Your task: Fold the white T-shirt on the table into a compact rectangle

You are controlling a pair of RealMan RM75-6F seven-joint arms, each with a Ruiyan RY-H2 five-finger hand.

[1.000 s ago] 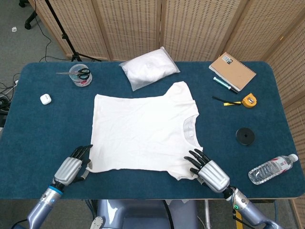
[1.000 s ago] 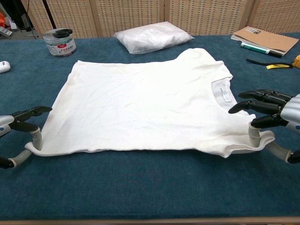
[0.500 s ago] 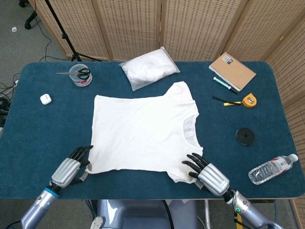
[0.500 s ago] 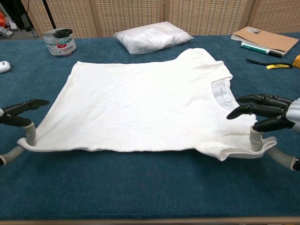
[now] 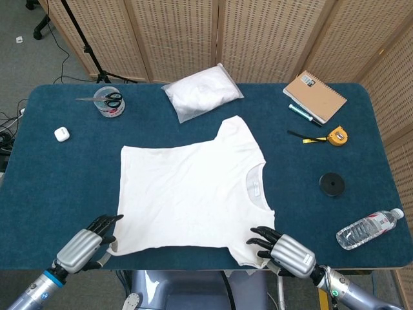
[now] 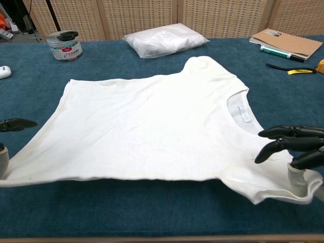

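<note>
Head view: the white T-shirt (image 5: 192,197) lies spread flat on the blue table (image 5: 51,174), roughly centre and toward the near edge, collar pointing right and hem to the left. No fold is in it: one sleeve sticks out on the far side, the whole body shows as a single layer, and only light wrinkles cross it.

Left hand (image 5: 82,246) sits at the near left corner of the shirt, at the hem. Chest view shows the cloth there pulled up off the table over a pale fingertip (image 6: 2,161), with a dark finger held apart above it; I judge a pinch on that corner, the remaining fingers spread.

Right hand (image 5: 288,250) sits at the near right corner, at the near sleeve. In the chest view the sleeve edge wraps a pale fingertip (image 6: 295,177) while the dark fingers extend level above the cloth. Judged the same: a pinch on the sleeve, other fingers loose.

Near edge of the shirt reads as taut and lifted between the two hands, with shadow under it; the far edge rests on the table.

Progress, by judgement: very early. Both near corners are gripped, which fits the start of a first fold carrying the near half over toward the far half. Every fold remains, as does tucking the sleeves and reducing the shirt to a compact rectangle.

Other items lie around the table edges, well apart from the shirt: a plastic bag (image 5: 201,92) on the far side, a notebook (image 5: 314,96) far right, a water bottle (image 5: 369,228) near right.
</note>
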